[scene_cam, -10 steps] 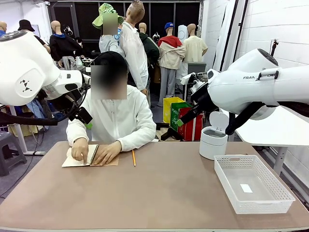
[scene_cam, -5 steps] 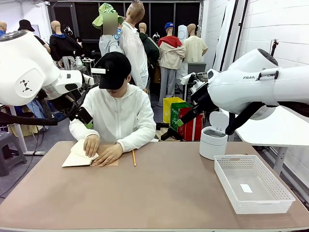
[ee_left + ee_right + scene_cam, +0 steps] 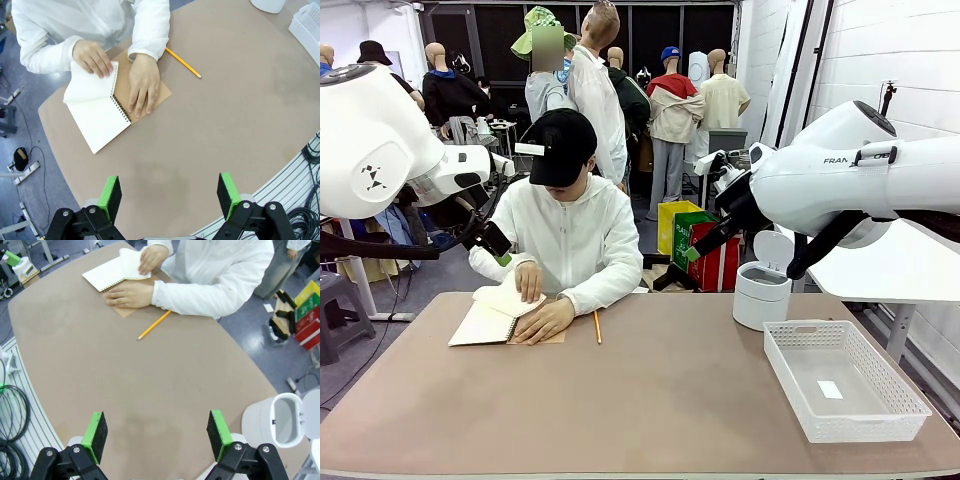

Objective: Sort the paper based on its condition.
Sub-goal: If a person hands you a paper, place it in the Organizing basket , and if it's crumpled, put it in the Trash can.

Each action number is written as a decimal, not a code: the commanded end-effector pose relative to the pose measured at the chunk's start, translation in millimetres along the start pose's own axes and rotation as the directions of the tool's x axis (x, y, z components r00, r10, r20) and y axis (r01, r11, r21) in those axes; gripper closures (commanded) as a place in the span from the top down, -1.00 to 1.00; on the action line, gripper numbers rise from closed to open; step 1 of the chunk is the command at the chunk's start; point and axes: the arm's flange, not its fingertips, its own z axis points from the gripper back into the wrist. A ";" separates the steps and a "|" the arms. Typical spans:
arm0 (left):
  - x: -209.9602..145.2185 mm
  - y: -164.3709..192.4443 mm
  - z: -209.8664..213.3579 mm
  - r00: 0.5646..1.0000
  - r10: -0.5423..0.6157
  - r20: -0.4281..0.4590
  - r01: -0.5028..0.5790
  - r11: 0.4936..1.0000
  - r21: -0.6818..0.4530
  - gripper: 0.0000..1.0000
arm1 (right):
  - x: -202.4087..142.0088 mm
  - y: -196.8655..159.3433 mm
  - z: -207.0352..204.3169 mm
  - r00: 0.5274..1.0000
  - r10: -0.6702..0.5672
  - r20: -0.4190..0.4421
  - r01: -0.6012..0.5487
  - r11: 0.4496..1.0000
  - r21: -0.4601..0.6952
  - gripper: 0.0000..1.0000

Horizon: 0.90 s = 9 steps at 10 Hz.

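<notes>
Thin white paper sheet point(image 3: 500, 298), frame left: person's hand point(image 3: 529, 285) holds it raised off brown spiral notebook point(image 3: 552, 337). Left gripper point(image 3: 170, 192), right gripper point(image 3: 156, 436): spread wide, empty. You likely await handover.

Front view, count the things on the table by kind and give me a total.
Spiral notebook: 1
Pencil: 1
White basket: 1
White lidded bin: 1
Total: 4
</notes>
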 end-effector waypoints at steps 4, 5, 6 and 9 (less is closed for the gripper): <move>-0.4 1.4 0.5 1.000 -0.002 0.002 0.002 1.000 -0.001 1.00 | -0.4 -1.0 0.1 1.000 -0.003 -0.004 0.003 1.000 -0.012 1.00; -0.4 1.4 0.5 1.000 -0.002 0.002 0.002 1.000 -0.001 1.00 | -0.4 -1.0 0.1 1.000 -0.003 -0.004 0.003 1.000 -0.012 1.00; -0.4 1.4 0.5 1.000 -0.002 0.002 0.002 1.000 -0.001 1.00 | -0.4 -1.0 0.1 1.000 -0.003 -0.004 0.003 1.000 -0.012 1.00; -0.4 1.4 0.5 1.000 -0.002 0.002 0.002 1.000 -0.001 1.00 | -0.4 -1.0 0.1 1.000 -0.003 -0.004 0.003 1.000 -0.012 1.00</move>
